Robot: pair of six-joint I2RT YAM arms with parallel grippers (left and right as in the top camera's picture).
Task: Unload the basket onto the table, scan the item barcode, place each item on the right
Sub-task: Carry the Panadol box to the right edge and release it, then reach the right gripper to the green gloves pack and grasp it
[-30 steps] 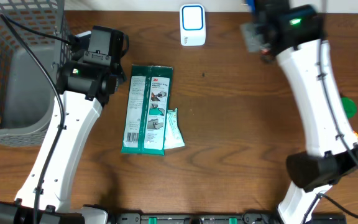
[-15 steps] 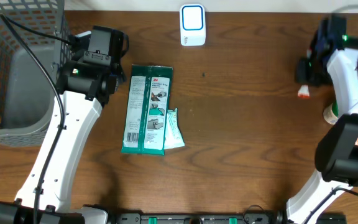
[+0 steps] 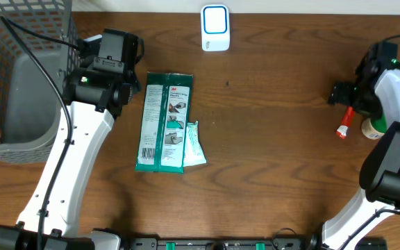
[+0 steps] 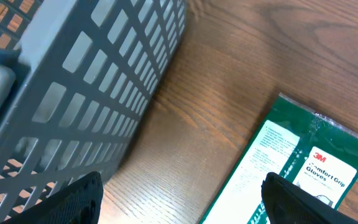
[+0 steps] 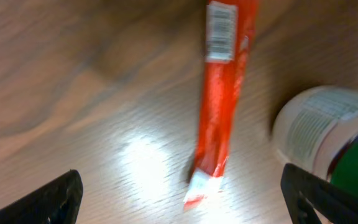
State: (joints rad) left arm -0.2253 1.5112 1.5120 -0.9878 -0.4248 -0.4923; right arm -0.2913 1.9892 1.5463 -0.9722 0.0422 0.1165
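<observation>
**A:** Swinging away from the white scanner with the blue-rimmed window [image 3: 215, 28], the right arm has crossed to the table's right edge within 1 second. The thin red tube [image 5: 219, 93] it brought along now lies on the brown wooden table [image 3: 276, 160].

**B:** Has it been let go?

**A:** Yes. The right gripper [image 5: 185, 200] has its 2 fingers spread wide, 1 at each lower corner of the wrist view. The tube lies flat on the wood between them and touches neither, as far as I can see. It is just beside a white bottle with a green cap [image 5: 319, 134].

**B:** Which step is this?

**A:** I judge it to be the put-down after a scan. Next, the right arm should lift clear without nudging the tube. Then another item needs picking up, likely the green flat pack of gloves [image 3: 164, 121] mid-table, with its barcode turned towards the scanner.

**B:** And the left arm?

**A:** It has not shifted. The left gripper [image 4: 185, 199] hangs wide with nothing in it, between the grey mesh basket [image 3: 19, 76] and the pack.

**B:** Anything unclear?

**A:** The tube's barcode shows at its far end but is too blurred to read. The bottle is cut off by the frame edge. From overhead, the wrist hides the right fingers, and I cannot find the pack's barcode.
</observation>
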